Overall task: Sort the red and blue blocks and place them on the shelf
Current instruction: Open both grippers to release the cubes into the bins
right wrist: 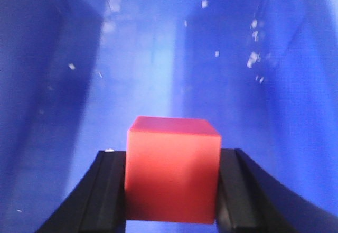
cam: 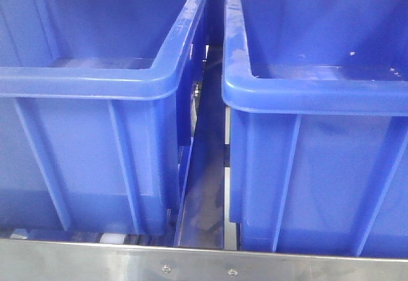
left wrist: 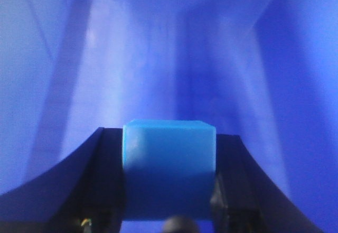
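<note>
In the left wrist view, the blue block (left wrist: 169, 161) sits between the two black fingers of my left gripper (left wrist: 169, 138), which is shut on its sides. Blue bin walls (left wrist: 132, 58) rise all around it. In the right wrist view my right gripper (right wrist: 172, 156) is shut on the red block (right wrist: 172, 177), again with blue bin walls (right wrist: 148, 64) all around. The front view shows the shelf's flat riveted front rail (cam: 191, 265) along the bottom. Neither arm nor either block appears in that view.
Two large blue bins stand side by side on the shelf, the left bin (cam: 89, 147) and the right bin (cam: 319, 166). A narrow gap (cam: 207, 185) runs between them. White specks (right wrist: 253, 58) dot the wall of the bin in the right wrist view.
</note>
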Controlling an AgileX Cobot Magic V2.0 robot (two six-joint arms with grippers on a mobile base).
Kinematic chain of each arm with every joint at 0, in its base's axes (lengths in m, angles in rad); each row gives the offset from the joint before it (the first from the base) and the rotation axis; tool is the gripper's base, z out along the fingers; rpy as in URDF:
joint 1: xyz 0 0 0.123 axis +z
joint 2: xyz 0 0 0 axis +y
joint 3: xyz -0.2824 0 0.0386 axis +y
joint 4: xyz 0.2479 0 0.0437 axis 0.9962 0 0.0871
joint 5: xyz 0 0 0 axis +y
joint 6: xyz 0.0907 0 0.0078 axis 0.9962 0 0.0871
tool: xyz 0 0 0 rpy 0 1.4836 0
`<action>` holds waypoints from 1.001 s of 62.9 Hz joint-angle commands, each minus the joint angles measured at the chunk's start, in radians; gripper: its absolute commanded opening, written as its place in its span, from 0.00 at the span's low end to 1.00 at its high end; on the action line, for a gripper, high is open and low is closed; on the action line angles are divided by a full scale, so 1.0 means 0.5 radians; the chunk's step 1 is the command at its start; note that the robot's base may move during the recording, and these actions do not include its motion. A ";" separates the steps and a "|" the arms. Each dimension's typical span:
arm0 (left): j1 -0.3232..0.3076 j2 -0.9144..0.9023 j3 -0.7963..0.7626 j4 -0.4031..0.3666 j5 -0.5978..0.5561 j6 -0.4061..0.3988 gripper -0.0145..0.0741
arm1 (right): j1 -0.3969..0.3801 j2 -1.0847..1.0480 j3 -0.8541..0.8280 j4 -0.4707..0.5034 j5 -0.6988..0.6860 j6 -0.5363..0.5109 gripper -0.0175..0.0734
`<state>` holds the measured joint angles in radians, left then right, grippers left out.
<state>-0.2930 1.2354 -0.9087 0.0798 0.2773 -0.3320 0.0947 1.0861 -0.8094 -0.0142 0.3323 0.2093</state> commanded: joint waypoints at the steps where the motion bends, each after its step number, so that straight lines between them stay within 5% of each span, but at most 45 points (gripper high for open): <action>1: -0.015 -0.013 -0.086 0.003 -0.175 0.007 0.57 | -0.006 -0.004 -0.077 -0.011 -0.188 -0.019 0.43; 8: -0.015 -0.008 -0.086 0.003 -0.180 0.007 0.74 | -0.006 0.001 -0.077 -0.022 -0.211 -0.019 0.72; 13: -0.015 -0.004 -0.086 0.003 -0.180 0.007 0.75 | -0.006 0.001 -0.077 -0.022 -0.234 -0.021 0.79; 33: -0.015 -0.004 -0.086 0.003 -0.180 0.007 0.71 | -0.006 0.001 -0.077 -0.022 -0.251 -0.021 0.80; 41: -0.015 -0.012 -0.086 -0.016 -0.166 0.007 0.57 | -0.006 0.001 -0.077 -0.022 -0.248 -0.021 0.65; 47: -0.015 -0.053 -0.086 -0.044 -0.138 0.007 0.30 | -0.006 -0.003 -0.077 -0.022 -0.234 -0.021 0.36; 49: -0.015 -0.072 -0.086 -0.044 -0.138 0.007 0.29 | -0.006 -0.008 -0.077 -0.022 -0.224 -0.021 0.22; 53: -0.015 -0.127 -0.086 -0.044 -0.138 0.007 0.33 | -0.006 -0.021 -0.077 -0.015 -0.218 -0.018 0.28; 63: -0.011 -0.329 -0.076 0.005 -0.110 0.007 0.31 | 0.032 -0.161 -0.077 -0.013 -0.155 -0.019 0.25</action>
<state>-0.2930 1.1457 -0.9169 0.0651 0.2797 -0.3320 0.1016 1.0669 -0.8094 -0.0142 0.3065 0.2050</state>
